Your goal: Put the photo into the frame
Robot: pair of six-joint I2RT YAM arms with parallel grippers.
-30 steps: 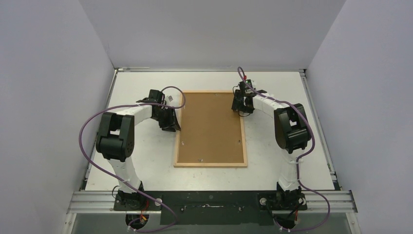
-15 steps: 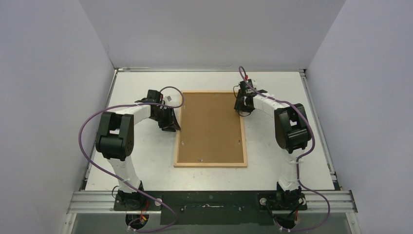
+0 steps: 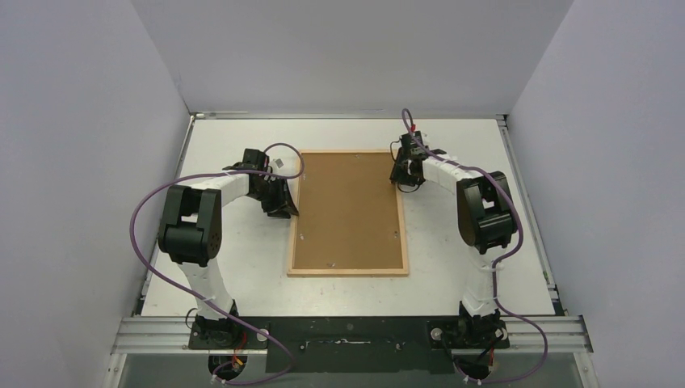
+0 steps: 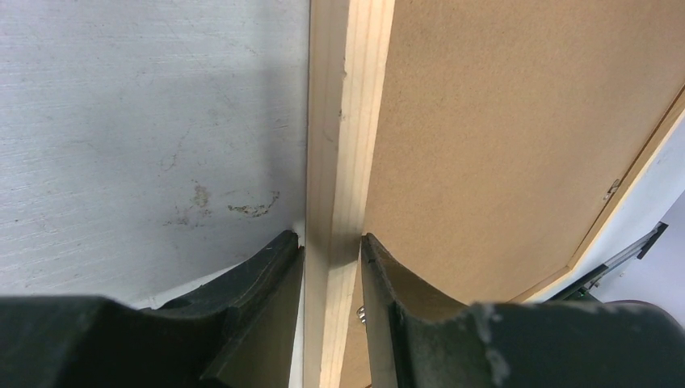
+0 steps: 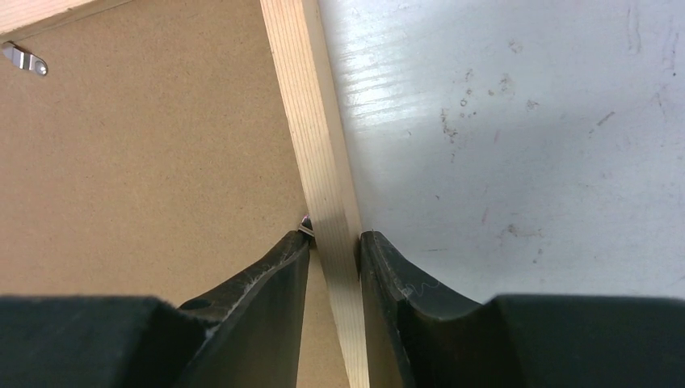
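The frame [image 3: 347, 272] lies flat at mid-table, back side up, filled by a brown backing board [image 3: 349, 210]. The photo is hidden. My left gripper [image 3: 284, 206] is shut on the frame's left bar [image 4: 343, 121], one finger on the table side and one over the board; in the left wrist view the left gripper [image 4: 333, 246] pinches the pale wood. My right gripper [image 3: 401, 179] is shut on the right bar [image 5: 311, 121] near the far corner, and the right gripper [image 5: 334, 242] straddles it with both tips against the wood.
The white table [image 3: 460, 145] runs out to grey side walls and a back wall. A black rail [image 3: 347, 333] with both arm bases crosses the near edge. Small metal clips [image 5: 23, 58] sit on the backing board [image 5: 145, 162] along the bars.
My right gripper's jaws have closed in onto the frame's right bar. The left gripper has kept its grip on the left bar. The frame has barely shifted.
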